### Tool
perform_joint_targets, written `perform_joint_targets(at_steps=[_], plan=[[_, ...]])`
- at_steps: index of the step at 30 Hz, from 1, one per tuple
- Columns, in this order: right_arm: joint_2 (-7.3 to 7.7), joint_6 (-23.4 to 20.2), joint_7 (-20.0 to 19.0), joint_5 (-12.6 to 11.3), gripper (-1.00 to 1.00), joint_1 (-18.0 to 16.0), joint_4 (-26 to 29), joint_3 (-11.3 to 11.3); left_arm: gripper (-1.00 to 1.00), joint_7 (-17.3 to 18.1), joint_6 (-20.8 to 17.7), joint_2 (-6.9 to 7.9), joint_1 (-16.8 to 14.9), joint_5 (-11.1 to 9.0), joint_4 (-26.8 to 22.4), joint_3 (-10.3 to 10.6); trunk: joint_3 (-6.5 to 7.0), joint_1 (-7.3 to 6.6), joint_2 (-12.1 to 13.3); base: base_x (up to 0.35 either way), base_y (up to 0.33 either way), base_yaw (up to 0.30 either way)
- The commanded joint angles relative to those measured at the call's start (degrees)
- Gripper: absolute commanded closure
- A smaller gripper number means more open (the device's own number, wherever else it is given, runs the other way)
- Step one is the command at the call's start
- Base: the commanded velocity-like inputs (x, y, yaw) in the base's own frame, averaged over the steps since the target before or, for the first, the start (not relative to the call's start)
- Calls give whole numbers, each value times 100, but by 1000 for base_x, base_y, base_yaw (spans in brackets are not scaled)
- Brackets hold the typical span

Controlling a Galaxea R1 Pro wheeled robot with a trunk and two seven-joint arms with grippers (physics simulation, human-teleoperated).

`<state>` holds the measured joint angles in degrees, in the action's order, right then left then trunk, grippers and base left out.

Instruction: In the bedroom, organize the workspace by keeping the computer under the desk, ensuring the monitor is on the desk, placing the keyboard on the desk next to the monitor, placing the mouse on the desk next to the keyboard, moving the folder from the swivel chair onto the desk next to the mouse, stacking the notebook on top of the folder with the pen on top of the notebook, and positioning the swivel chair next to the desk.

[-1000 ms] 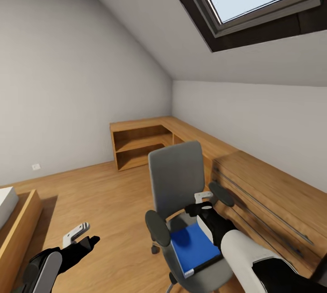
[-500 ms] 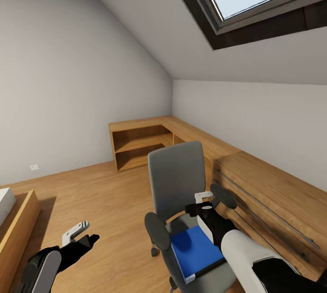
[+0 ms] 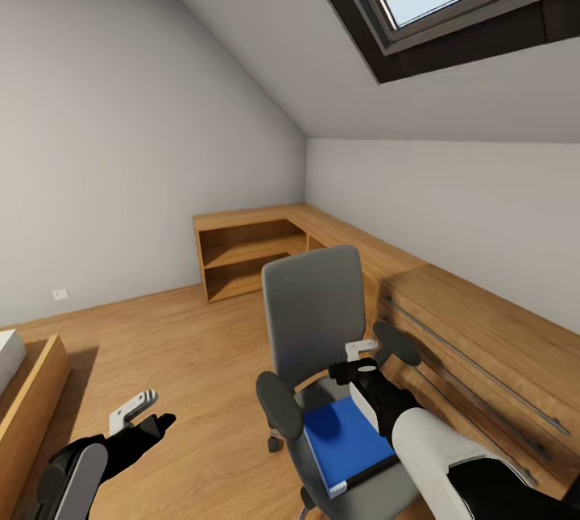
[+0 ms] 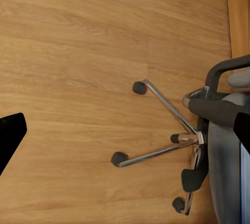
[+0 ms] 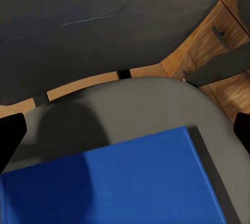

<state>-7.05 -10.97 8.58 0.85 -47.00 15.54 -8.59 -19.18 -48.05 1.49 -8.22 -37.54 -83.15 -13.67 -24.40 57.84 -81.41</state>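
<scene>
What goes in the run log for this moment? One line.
right gripper: open above folder | folder: on swivel chair | left gripper: open, idle

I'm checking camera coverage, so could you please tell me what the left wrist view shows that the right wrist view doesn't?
The left wrist view alone shows the chrome five-star base with its castors on the wood floor. The right wrist view alone shows more than a sliver of the blue folder lying on the seat, plus the wooden drawer unit. Both show parts of the swivel chair.
</scene>
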Motion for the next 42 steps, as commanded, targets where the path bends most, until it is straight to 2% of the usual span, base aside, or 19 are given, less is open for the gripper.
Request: perform_joint_targets(at_steps=[1, 33, 36, 38, 42], plan=[[2, -46, 29, 9, -100, -3, 11, -39, -100, -48, -19, 1, -4, -61, -31, 0, -25, 23, -45, 0, 0, 0], [2, -34, 33, 12, -100, -3, 7, -48, -100, -35, -29, 1, -4, -96, -175, -4, -600, 725, -1329, 0, 0, 0], [-2, -428, 37, 3, -100, -7, 41, -36, -100, -38, -29, 1, -4, -96, -176, -6, -653, 791, -1449, 0, 0, 0], [1, -951, 38, -3, -100, -89, 188, -30, -100, -36, -29, 1, -4, -96, -176, -48, -689, 835, -1529, 0, 0, 0], [5, -1138, 33, -11, -100, -334, 238, 0, -100, -37, -29, 2, -4, -96, -176, -70, -761, 923, -1690, 0, 0, 0]])
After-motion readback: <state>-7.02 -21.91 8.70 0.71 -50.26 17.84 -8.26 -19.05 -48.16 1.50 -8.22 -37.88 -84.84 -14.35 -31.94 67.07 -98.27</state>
